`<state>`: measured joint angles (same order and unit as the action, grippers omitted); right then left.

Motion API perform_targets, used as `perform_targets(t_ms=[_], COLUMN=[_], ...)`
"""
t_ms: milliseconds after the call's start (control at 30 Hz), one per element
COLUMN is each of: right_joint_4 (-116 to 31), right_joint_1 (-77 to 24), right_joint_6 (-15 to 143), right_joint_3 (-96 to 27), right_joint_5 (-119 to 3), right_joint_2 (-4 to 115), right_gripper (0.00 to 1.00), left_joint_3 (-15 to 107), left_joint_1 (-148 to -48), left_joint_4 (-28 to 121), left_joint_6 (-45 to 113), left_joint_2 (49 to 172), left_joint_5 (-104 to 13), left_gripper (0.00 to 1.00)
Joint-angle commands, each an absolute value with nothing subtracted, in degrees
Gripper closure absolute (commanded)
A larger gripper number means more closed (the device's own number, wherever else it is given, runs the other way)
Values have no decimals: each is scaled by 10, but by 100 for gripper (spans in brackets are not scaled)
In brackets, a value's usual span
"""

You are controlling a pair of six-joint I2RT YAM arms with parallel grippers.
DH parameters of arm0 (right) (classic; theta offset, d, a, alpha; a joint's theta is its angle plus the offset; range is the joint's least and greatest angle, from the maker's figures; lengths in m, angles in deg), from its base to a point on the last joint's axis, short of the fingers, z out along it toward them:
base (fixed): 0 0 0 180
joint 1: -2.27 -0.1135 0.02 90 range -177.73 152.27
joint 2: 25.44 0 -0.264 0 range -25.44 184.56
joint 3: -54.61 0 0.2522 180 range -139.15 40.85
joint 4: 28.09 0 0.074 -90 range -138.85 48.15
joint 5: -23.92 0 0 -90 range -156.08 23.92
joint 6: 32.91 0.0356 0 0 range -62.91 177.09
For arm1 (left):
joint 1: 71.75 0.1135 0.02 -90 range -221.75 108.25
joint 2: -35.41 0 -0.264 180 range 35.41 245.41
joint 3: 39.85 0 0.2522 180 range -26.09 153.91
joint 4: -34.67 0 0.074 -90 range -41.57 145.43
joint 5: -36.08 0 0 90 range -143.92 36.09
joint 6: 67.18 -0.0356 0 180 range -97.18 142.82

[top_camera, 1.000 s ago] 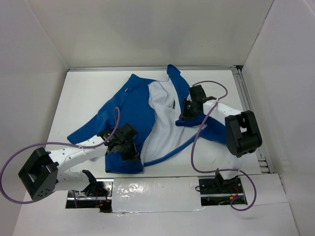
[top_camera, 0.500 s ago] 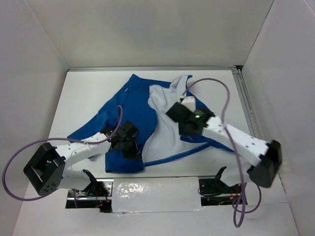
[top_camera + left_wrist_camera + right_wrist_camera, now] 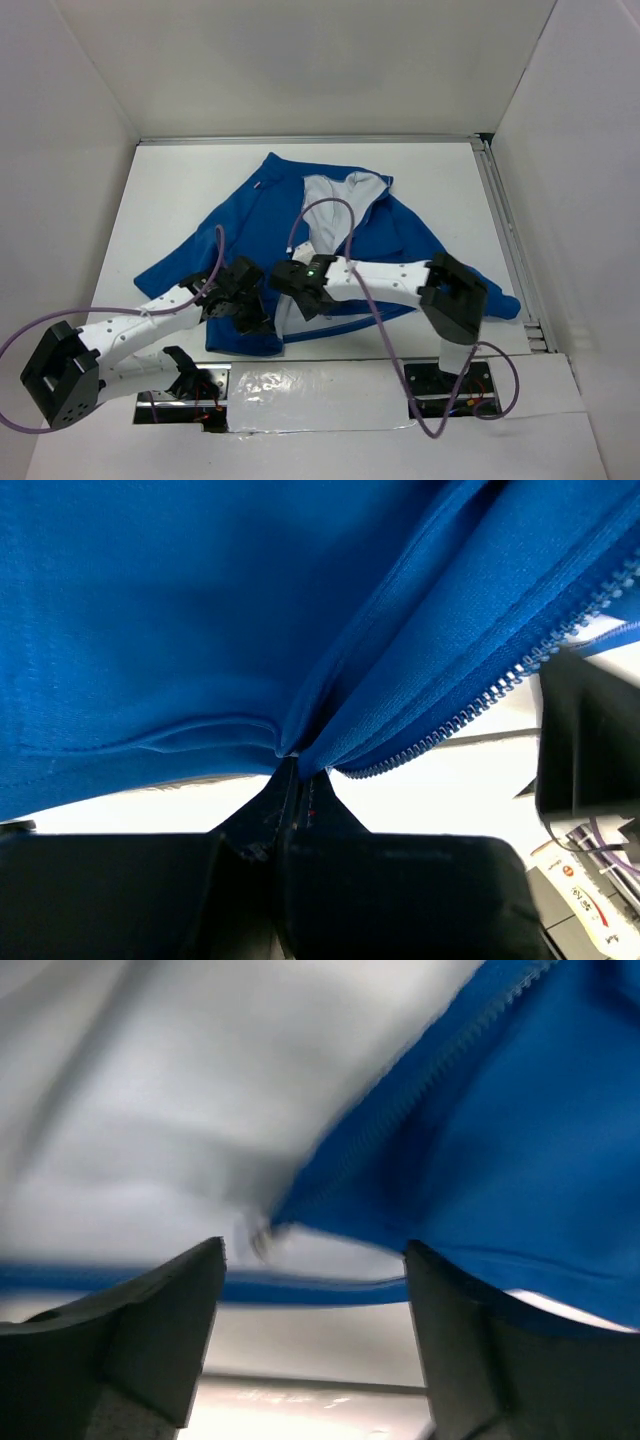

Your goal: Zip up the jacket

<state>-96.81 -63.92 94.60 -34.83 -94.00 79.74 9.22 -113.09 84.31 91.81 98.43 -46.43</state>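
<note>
1. Pinching the jacket (image 3: 250,215) at its near hem on the tabletop (image 3: 170,190), our left fingers (image 3: 262,825) are clamping blue fabric.
2. We are hovering our right fingers (image 3: 150,1330) apart just beside them; the zipper (image 3: 500,685) is running away toward the collar.

Blur smears the jacket (image 3: 500,1160) and zipper (image 3: 430,1072) in the right wrist view; the left wrist view crops them at 12 o'clock

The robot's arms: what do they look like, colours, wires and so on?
Both the left arm and right arm are white links joined by chunky black blocks. A thin purple cable loops along each. The right gripper, black, has a small green light behind it; its fingers are dark grey wedges.
</note>
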Motion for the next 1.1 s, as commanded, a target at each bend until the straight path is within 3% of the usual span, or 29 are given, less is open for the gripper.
perform_targets(t_ms=[0,133,300,467,700,1067], right_joint_4=[-731,-597,-591,-609,-687,-698], right_joint_1=[-607,-518,-463,-498,-535,-551], right_joint_6=[887,915,946,1015,1141,1172], right_joint_3=[-249,-116,-42,-59,-120,-147], right_joint_5=[-787,-636,-633,-659,-808,-844], right_joint_2=[654,505,469,514,615,682], right_gripper=[17,16,17,20,28,32], left_joint_3=[87,95,96,103,103,82], left_joint_1=[-1138,-1138,-1138,-1138,-1140,-1145], left_joint_4=[849,850,841,841,824,810], left_joint_6=[923,920,916,917,901,897], left_joint_2=[977,988,997,1011,1014,983], left_joint_5=[-464,-465,-464,-465,-456,-457], left_gripper=[100,100,100,100,100,100])
